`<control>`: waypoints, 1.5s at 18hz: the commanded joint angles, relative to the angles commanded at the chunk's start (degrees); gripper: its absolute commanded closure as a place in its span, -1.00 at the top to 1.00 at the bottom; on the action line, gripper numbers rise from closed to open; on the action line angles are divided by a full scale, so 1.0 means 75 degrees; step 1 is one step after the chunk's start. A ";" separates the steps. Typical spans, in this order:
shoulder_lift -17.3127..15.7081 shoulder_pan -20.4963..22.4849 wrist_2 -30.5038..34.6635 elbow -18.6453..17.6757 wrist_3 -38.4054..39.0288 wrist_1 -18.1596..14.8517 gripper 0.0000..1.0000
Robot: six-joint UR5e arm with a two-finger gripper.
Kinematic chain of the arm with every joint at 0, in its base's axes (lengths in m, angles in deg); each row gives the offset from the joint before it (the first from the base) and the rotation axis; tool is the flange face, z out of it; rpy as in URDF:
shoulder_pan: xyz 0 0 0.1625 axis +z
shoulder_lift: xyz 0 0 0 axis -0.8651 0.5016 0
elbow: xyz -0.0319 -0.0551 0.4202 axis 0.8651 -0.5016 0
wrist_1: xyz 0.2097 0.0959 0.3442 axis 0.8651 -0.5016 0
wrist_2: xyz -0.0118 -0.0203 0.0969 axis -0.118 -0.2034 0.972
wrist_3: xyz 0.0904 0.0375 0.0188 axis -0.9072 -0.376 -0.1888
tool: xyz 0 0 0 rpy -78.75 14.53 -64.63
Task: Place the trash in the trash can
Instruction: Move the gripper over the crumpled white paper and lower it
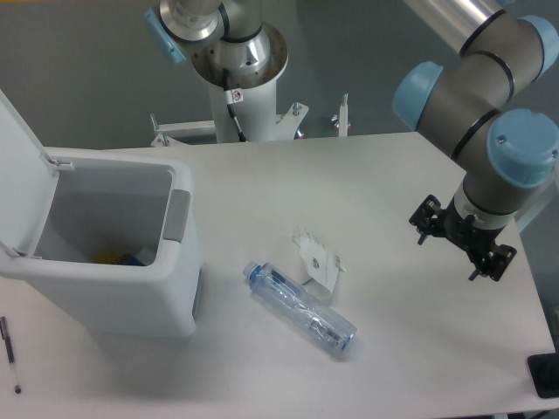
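Observation:
A clear plastic bottle [301, 308] with a blue cap lies on its side at the table's middle front, cap toward the upper left. A creased white paper scrap [318, 259] rests just behind it, touching or nearly touching the bottle. The white trash can [113, 253] stands at the left with its lid [19, 157] swung open; something yellow and blue shows inside at the bottom. My gripper [461, 237] hangs over the right side of the table, well to the right of the bottle, seen from above. Its fingers are open.
A thin black pen [10, 352] lies at the table's front left edge beside the can. The arm's base column [240, 83] rises behind the table's back edge. A dark object [547, 375] sits at the front right corner.

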 joint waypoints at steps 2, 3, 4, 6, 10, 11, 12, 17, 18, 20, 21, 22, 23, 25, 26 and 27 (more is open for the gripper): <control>-0.0012 -0.0012 0.0000 -0.0012 0.0012 0.0000 1.00; -0.0012 -0.0035 0.0000 -0.0012 0.0046 0.0000 1.00; -0.0035 -0.0035 0.0000 -0.0012 0.0140 0.0000 1.00; -0.0058 -0.0047 -0.0058 -0.0012 0.0234 -0.0012 1.00; -0.0070 -0.0094 -0.0094 -0.0035 0.0234 -0.0012 1.00; -0.0094 -0.0094 -0.0105 -0.0116 0.0234 0.0000 1.00; -0.0105 -0.0094 -0.0117 -0.0256 0.0246 0.0046 1.00; -0.0585 -0.0035 -0.0714 -0.1251 0.0678 0.0362 1.00; -0.0690 -0.0035 -0.0808 -0.1544 0.0854 0.0618 1.00; -0.0948 -0.0070 -0.0820 -0.2211 0.1263 0.1379 1.00; -0.1042 -0.0094 -0.0820 -0.2528 0.1544 0.1742 1.00; -0.1113 -0.0105 -0.0832 -0.2821 0.1802 0.2071 1.00; -0.1194 -0.0117 -0.0832 -0.3091 0.1979 0.2341 1.00; -0.1324 -0.0315 -0.0832 -0.3456 0.2179 0.2531 1.00; -0.1347 -0.0421 -0.0820 -0.3585 0.2272 0.2531 1.00; -0.1440 -0.0503 -0.0820 -0.3737 0.2436 0.2531 1.00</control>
